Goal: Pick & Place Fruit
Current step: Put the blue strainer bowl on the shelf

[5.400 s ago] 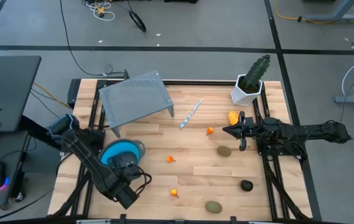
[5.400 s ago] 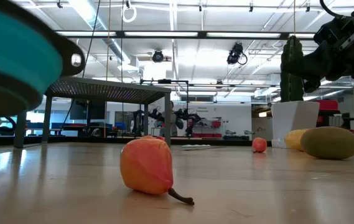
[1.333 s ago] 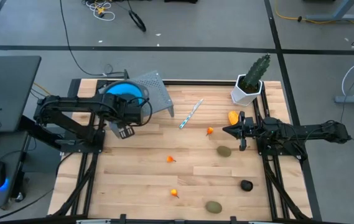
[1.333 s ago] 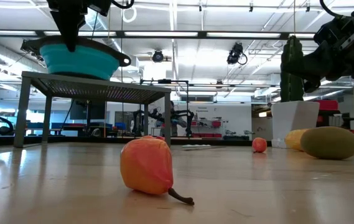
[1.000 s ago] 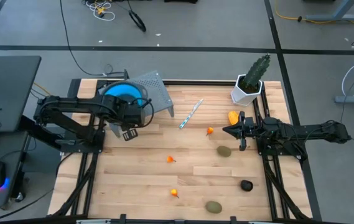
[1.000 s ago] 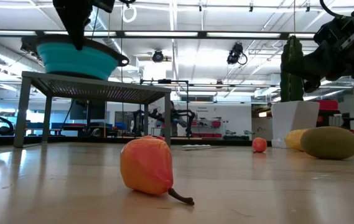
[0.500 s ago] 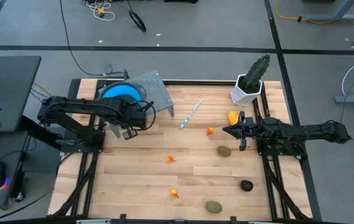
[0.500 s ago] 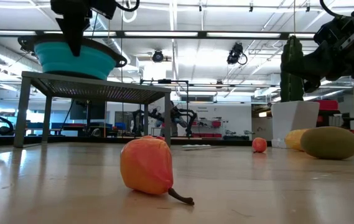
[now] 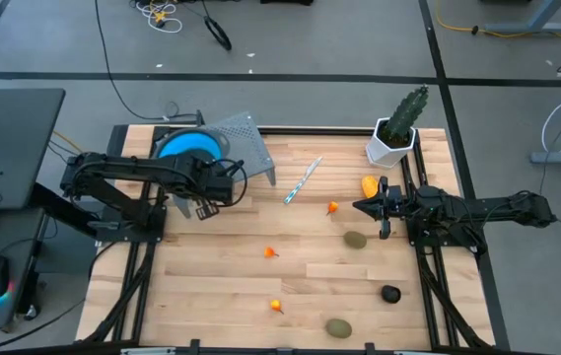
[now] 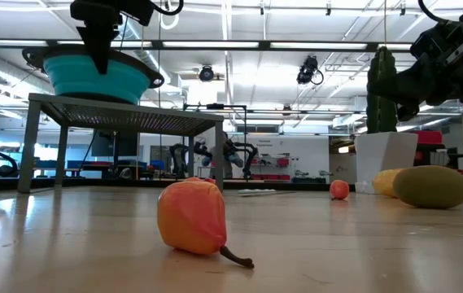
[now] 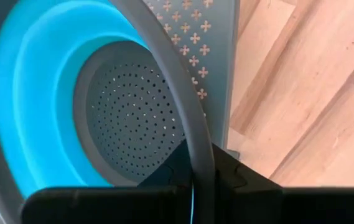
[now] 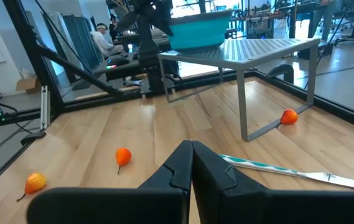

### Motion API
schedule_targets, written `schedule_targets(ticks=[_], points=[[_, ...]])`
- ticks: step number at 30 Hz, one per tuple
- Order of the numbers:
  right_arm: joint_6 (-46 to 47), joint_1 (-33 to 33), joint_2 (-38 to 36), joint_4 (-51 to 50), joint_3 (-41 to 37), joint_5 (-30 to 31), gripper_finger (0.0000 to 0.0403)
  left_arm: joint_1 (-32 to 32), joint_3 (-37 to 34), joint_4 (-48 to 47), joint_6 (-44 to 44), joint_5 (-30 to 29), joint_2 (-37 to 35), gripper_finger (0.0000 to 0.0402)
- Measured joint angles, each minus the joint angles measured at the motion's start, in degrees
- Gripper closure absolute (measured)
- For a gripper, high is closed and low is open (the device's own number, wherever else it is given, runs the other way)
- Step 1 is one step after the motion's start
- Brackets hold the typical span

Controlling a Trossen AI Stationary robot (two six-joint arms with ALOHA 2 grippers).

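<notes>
Low view shows an orange fruit [image 10: 192, 216], wrinkled, dark stem trailing.

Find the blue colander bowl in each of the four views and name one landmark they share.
High view: blue colander bowl upper left, on the grey perforated shelf.
Low view: upper left, on the shelf.
Left wrist view: fills the frame's left.
Right wrist view: top centre.
Shared landmark: the shelf.
</notes>
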Motion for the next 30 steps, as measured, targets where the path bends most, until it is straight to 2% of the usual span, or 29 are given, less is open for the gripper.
schedule_targets(ticks=[6,13,18,26,30], points=[[0.0,0.0,0.0,0.0,0.0,0.0,0.039,0.0,0.0,0.0,-0.4,-1.3,0.0,0.0388],[0.0,0.0,0.0,0.0,0.0,0.0,0.039,0.0,0.0,0.0,-2.2,-1.8,0.0,0.0368],[0.0,0.0,0.0,0.0,0.0,0.0,0.039,0.0,0.0,0.0,-2.5,-2.3,0.0,0.0388],[0.0,0.0,0.0,0.0,0.0,0.0,0.039,0.0,0.0,0.0,-2.8,-2.8,0.0,0.0374],[0.0,0.0,0.0,0.0,0.0,0.0,0.039,0.5,0.0,0.0,-2.4,-2.7,0.0,0.0388]])
